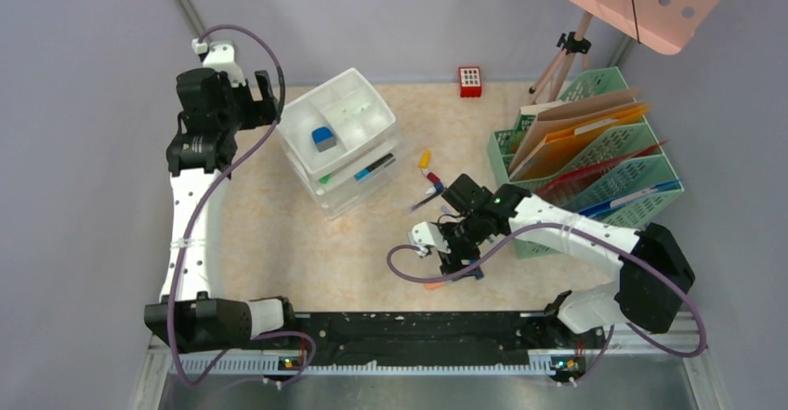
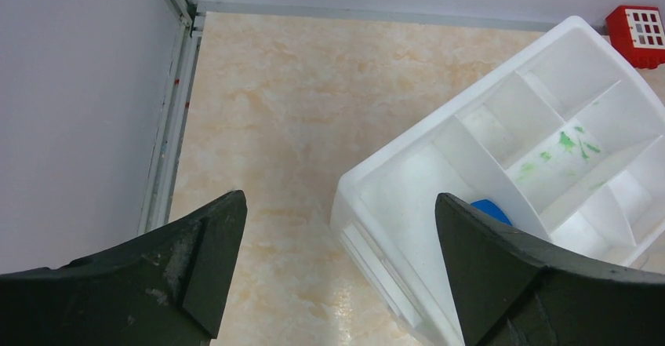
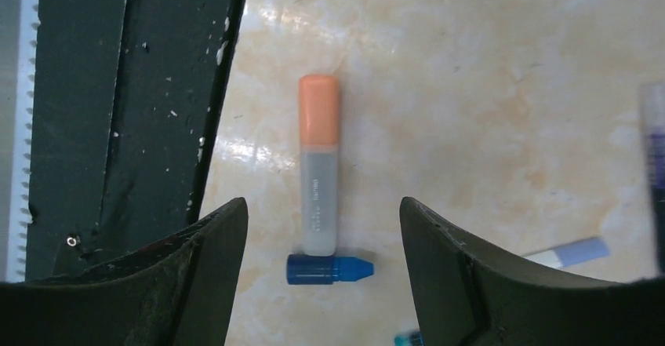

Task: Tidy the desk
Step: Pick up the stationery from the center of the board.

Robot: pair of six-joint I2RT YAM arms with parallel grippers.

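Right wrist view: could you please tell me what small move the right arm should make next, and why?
Probably lower the right pincer straight down and close it on the highlighter. The pincer is open and holds nothing, and the highlighter lies flat on the desk directly below its open jaws, with a blue cap at its grey end.

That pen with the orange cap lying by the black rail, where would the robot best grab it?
Take the highlighter by its grey barrel, midway, coming straight down from above. It lies flat on the desk, and the open right gripper hangs with a finger along each long side. Avoid the end where a small blue cap lies crosswise.
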